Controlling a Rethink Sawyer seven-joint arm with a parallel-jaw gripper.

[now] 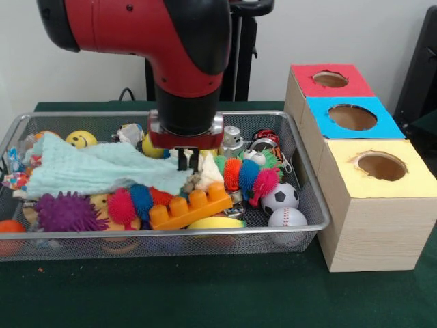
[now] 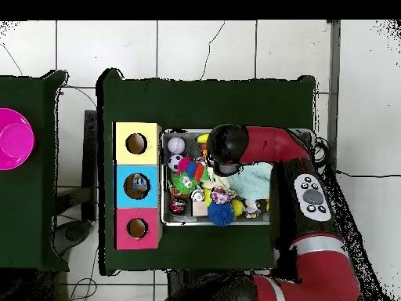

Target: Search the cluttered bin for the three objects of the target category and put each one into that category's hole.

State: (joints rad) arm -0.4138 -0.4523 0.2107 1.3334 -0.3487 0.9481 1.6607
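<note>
The wire mesh bin [image 1: 321,220] is full of toys. My gripper [image 1: 188,162] hangs low over its middle, at the right end of a pale teal cloth [image 1: 102,171] that covers the left part. I see no clear bottle in the bin; a blue and white bit [image 1: 12,161] at the far left edge is too hidden to name. The blue-topped box's hole [image 1: 352,117] is to the right of the bin. In the overhead view the gripper's fingers are hidden, and something blue and white shows inside the blue hole [image 2: 139,185].
A red-topped box [image 1: 330,79] and a yellow-topped box [image 1: 382,166] flank the blue one. The bin holds a silver can [image 1: 232,140], spiky balls [image 1: 67,212], an orange brick [image 1: 191,205], a soccer ball [image 1: 280,198] and a baseball [image 1: 287,217]. A pink bowl [image 2: 12,139] sits on another table.
</note>
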